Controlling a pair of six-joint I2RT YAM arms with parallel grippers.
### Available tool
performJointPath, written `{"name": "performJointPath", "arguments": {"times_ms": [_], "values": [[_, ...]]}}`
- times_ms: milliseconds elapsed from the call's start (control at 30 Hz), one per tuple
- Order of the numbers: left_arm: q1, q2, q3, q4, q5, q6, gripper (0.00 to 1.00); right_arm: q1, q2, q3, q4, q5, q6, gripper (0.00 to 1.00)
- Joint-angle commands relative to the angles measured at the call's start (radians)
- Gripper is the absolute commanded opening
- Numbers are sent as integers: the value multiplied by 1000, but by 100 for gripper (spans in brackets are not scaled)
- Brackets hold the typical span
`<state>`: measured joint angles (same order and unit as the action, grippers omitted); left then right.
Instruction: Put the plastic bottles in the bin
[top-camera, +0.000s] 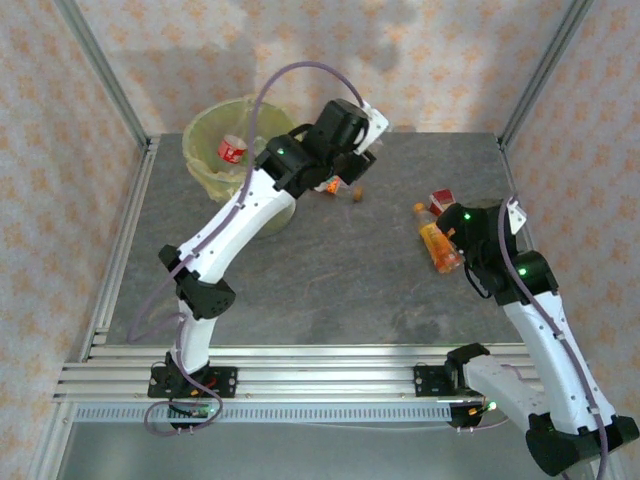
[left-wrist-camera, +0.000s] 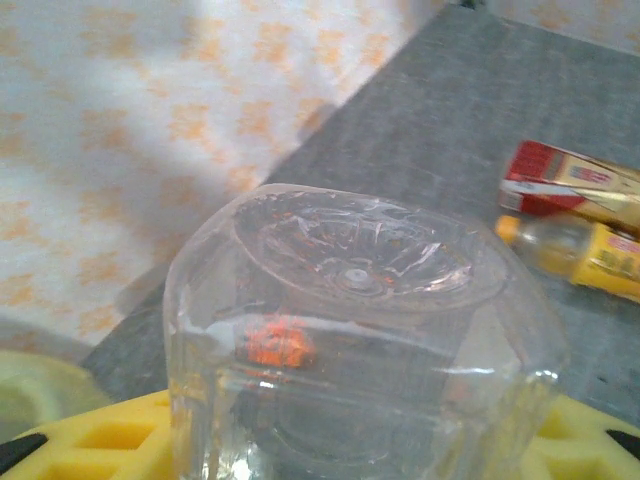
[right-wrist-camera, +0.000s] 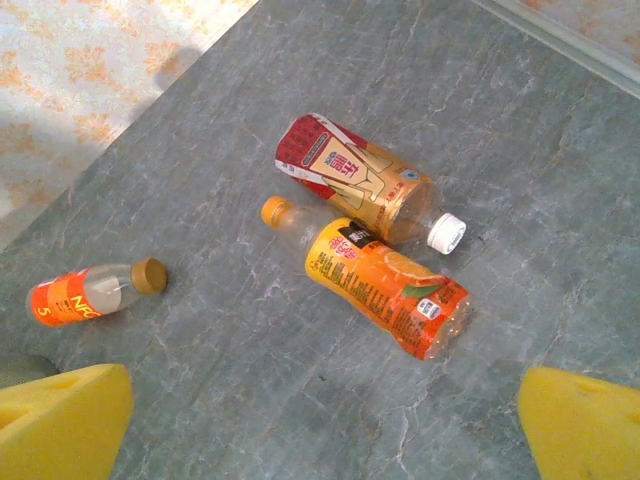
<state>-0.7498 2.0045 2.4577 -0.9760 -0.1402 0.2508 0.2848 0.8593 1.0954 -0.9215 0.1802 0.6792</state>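
Five plastic bottles (right-wrist-camera: 384, 288), one bag-lined bin (top-camera: 203, 165), two white robot arms (top-camera: 240, 215), one grey table (top-camera: 330, 290).

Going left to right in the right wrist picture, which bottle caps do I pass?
Brown cap on the small orange-labelled bottle → orange cap on the orange juice bottle → white cap on the red-labelled bottle.

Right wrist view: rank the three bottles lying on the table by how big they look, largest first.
1 and 2. orange-label bottle and red-label bottle: they lie side by side and look about alike, too close to rank.
3. small gold-capped bottle: plainly the smallest.
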Motion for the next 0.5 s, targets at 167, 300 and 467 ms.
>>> {"name": "performJointPath", "arguments": {"times_ms": [167,300,467], "values": [[156,-147,19,71,-62,-58,26,-4,21,1,39,-37,-29,99],[242,-175,8,95,-56,-103,26,-3,32,0,49,-54,-33,99],[373,-226,-86,174,-5,-170,26,-3,33,-2,63,-71,-41,99]]}}
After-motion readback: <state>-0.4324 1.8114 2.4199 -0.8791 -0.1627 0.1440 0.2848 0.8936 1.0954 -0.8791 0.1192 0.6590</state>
